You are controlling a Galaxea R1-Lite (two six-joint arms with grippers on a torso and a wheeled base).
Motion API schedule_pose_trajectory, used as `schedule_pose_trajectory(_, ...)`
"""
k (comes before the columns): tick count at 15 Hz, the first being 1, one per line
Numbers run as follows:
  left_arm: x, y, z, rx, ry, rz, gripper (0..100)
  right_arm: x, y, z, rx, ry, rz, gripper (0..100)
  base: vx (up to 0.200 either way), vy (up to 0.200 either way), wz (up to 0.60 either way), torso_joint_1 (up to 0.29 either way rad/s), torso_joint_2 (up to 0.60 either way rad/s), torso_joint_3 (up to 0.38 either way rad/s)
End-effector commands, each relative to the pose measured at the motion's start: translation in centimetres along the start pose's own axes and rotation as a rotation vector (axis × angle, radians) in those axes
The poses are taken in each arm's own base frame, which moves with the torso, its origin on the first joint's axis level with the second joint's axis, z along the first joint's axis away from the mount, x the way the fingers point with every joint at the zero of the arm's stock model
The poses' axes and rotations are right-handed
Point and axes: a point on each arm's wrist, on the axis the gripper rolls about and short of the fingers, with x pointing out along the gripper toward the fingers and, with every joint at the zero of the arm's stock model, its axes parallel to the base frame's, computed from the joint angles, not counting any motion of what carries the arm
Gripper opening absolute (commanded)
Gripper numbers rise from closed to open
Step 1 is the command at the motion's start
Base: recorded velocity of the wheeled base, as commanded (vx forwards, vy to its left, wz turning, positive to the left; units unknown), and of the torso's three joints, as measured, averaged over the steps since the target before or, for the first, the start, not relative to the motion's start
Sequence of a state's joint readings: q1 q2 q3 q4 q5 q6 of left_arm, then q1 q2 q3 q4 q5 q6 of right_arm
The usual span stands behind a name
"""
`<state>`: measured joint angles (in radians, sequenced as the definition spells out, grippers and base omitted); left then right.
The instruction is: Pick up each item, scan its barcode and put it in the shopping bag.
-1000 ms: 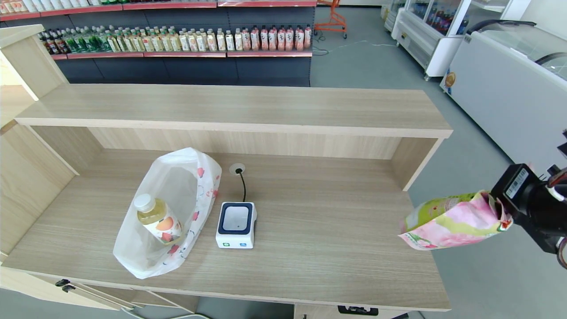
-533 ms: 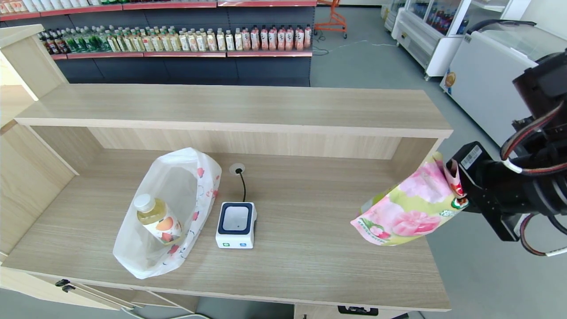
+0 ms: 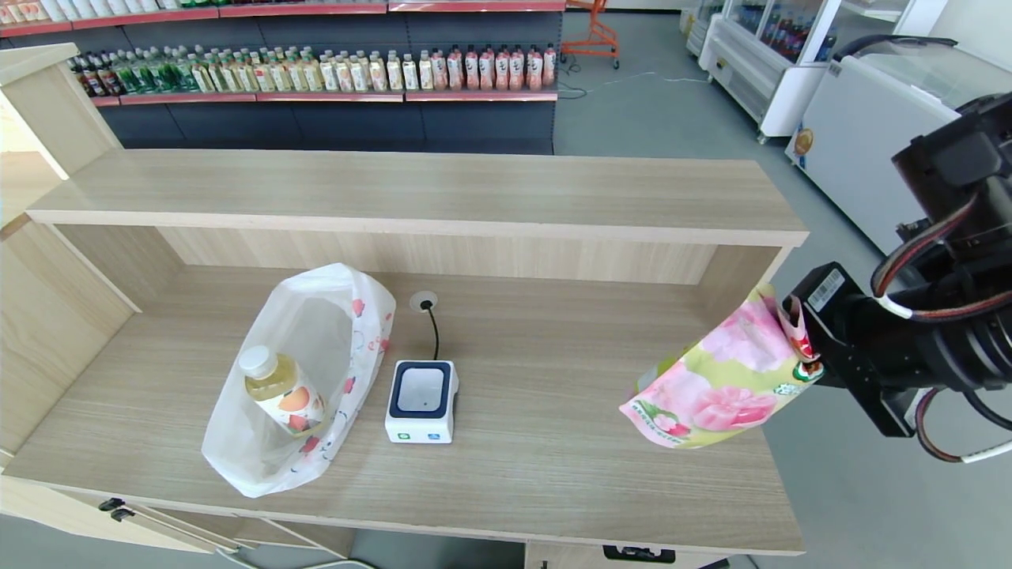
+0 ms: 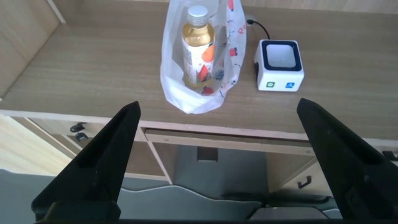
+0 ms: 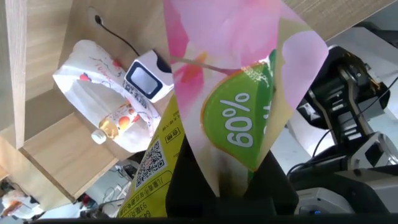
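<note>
My right gripper (image 3: pixel 800 336) is shut on the top edge of a pink and green snack pouch (image 3: pixel 715 381), which hangs tilted over the counter's right end. In the right wrist view the pouch (image 5: pixel 233 93) is close to the lens. The white barcode scanner (image 3: pixel 422 400) sits mid-counter with its cable running back. Left of it lies a white plastic shopping bag (image 3: pixel 316 363) with a tea bottle (image 3: pixel 281 392) inside. My left gripper (image 4: pixel 217 162) is open, above and in front of the counter's front edge; beyond it I see the bag (image 4: pixel 196 56) and the scanner (image 4: pixel 280 65).
A raised wooden shelf (image 3: pixel 411 194) runs along the counter's back, with side walls (image 3: pixel 743 288) at both ends. Store shelves of bottles (image 3: pixel 316 71) and freezers (image 3: pixel 893 134) stand beyond. The counter surface (image 3: pixel 553 395) between scanner and pouch is bare.
My right arm swung the pouch up and left from beyond the counter's right edge to over its right end, then drifted slightly further left and lower.
</note>
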<state>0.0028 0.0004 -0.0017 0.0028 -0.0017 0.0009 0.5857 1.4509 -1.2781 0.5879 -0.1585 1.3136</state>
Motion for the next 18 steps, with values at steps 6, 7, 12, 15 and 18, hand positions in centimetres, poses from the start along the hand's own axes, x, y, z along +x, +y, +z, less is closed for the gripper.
schedule_pose_trajectory(6, 0.0, 0.0, 0.0, 0.001, 0.0, 0.0, 100, 0.0, 0.0, 0.0, 0.003, 0.015, 0.003, 0, 0.0, 0.2, 0.0, 0.001, 0.0, 0.002)
schedule_pose_trajectory(7, 0.0, 0.0, 0.0, 0.001, 0.0, 0.0, 100, 0.0, 0.0, 0.0, 0.002, 0.014, 0.005, 0, 0.0, 0.2, 0.0, 0.002, 0.01, 0.002)
schedule_pose_trajectory(12, 0.0, 0.0, 0.0, 0.001, 0.0, 0.0, 100, 1.4, 0.6, 0.1, 0.008, 0.029, -0.003, 0, 0.0, 0.2, 0.0, 0.003, 0.0, 0.001)
schedule_pose_trajectory(15, 0.0, 0.0, 0.0, 0.002, 0.0, 0.0, 100, 3.4, 1.3, 0.4, 0.014, 0.015, 0.001, 0, 0.0, 0.2, 0.0, 0.002, 0.01, -0.002)
schedule_pose_trajectory(18, 0.0, 0.0, 0.0, 0.002, 0.0, 0.0, 100, 5.9, 1.1, 1.4, 0.042, 0.002, -0.067, 0, 0.0, 0.2, 0.0, 0.001, 0.0, 0.002)
